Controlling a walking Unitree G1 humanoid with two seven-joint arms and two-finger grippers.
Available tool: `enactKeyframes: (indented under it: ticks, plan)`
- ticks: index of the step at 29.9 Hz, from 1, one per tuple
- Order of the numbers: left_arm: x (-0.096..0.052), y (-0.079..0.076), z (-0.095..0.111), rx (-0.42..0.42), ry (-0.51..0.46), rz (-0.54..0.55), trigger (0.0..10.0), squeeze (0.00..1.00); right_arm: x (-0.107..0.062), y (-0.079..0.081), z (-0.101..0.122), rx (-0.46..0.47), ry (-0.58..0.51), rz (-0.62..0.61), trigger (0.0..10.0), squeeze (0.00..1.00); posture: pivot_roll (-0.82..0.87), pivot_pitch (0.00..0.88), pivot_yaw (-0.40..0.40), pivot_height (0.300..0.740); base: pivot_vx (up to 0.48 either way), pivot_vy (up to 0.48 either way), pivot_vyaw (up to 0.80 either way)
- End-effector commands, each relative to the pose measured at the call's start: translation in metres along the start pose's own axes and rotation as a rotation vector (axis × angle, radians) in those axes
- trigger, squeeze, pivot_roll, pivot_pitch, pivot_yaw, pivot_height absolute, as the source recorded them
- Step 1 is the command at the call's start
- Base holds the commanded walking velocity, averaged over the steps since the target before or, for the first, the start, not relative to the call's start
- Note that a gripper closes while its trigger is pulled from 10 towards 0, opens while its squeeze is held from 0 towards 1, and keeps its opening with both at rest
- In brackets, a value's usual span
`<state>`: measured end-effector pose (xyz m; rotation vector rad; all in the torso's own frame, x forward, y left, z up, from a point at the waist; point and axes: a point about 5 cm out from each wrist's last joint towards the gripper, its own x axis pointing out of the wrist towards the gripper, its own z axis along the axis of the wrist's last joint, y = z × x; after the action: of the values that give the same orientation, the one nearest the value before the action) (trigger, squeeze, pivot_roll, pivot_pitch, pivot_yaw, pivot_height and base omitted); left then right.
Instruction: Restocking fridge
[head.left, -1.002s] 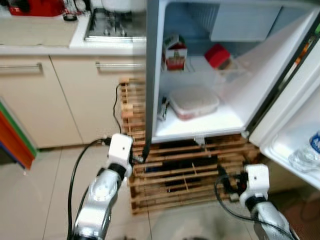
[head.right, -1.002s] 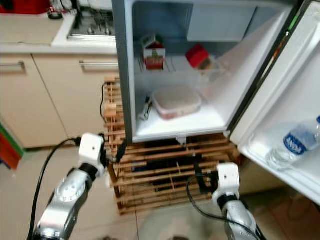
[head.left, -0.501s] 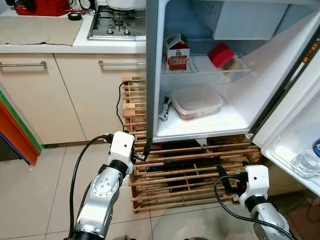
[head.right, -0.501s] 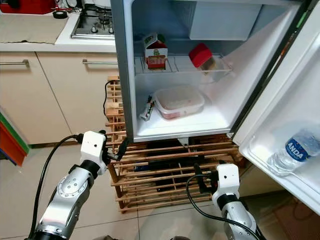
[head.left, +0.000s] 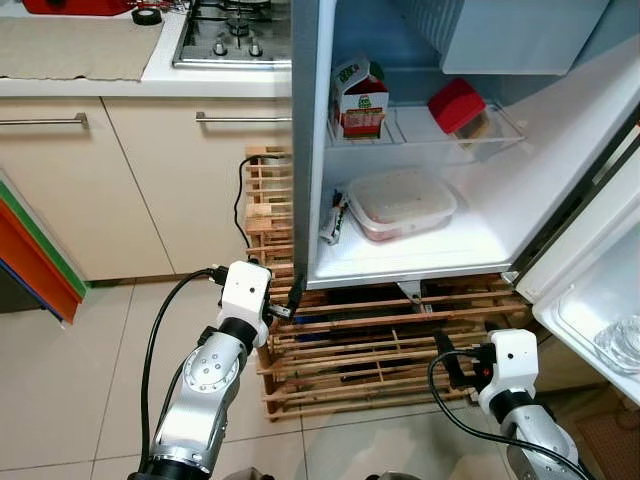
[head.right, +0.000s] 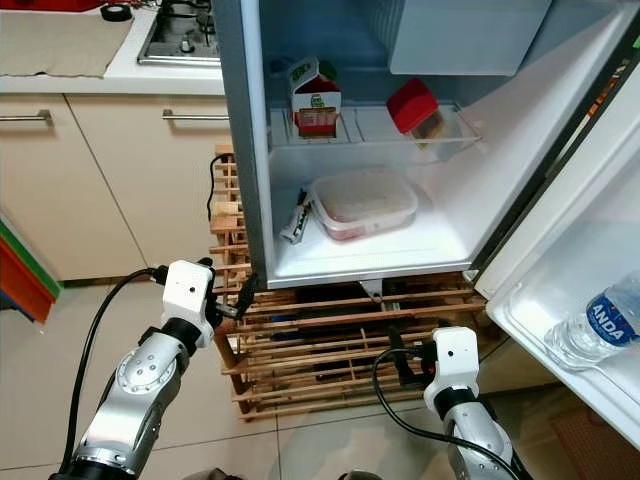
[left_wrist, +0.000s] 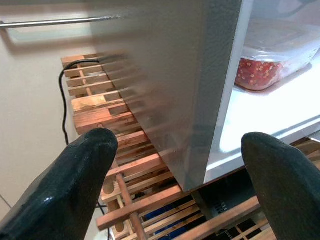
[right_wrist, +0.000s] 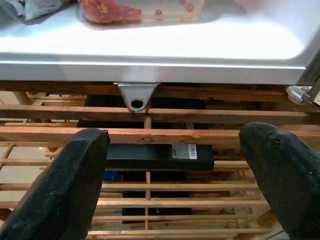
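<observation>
Straight ahead, the fridge stands open on a wooden rack, its door swung wide to the right. Inside, a milk carton and a red-lidded tub sit on the wire shelf; below them a clear food box lies on the white floor, a small packet just beside it. A water bottle lies in the door bin.

Both grippers are empty, fingers spread. The left gripper faces the cabinet's grey side edge; the right gripper hangs low before the rack.

Judged from this, nothing is in hand to stock yet (an item must be fetched first). Open room lies right of the box. Reaches should clear the side edge, the shelf's front lip and the door.
</observation>
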<state>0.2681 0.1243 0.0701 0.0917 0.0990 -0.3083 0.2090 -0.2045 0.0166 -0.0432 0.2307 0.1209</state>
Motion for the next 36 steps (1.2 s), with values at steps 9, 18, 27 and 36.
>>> enactKeyframes:
  ticks: [9,18,27,36]
  plan:
    - [0.0024,-0.0024,-0.0019,-0.012,0.006,0.000,10.0,0.00,-0.0004,-0.0043,0.0023,-0.009,-0.023,-0.013,10.0,0.00,-0.07,0.014,-0.027,0.740,-0.241,0.000,0.00]
    - [0.0043,-0.0007,-0.0016,-0.010,0.009,0.002,10.0,0.00,-0.0005,-0.0028,0.0032,-0.009,-0.036,-0.009,10.0,0.00,-0.07,0.014,-0.022,0.740,-0.243,0.000,0.00]
    - [0.0056,-0.0031,-0.0018,-0.020,0.012,-0.013,10.0,0.00,-0.0013,-0.0023,0.0030,-0.010,-0.035,-0.008,10.0,0.00,-0.07,0.018,-0.020,0.740,0.000,0.000,0.00]
    - [0.0017,-0.0067,-0.0008,-0.038,-0.014,-0.061,10.0,0.00,-0.0016,-0.0025,0.0025,-0.012,-0.030,-0.008,10.0,0.00,-0.08,0.021,-0.018,0.740,0.000,-0.205,0.00]
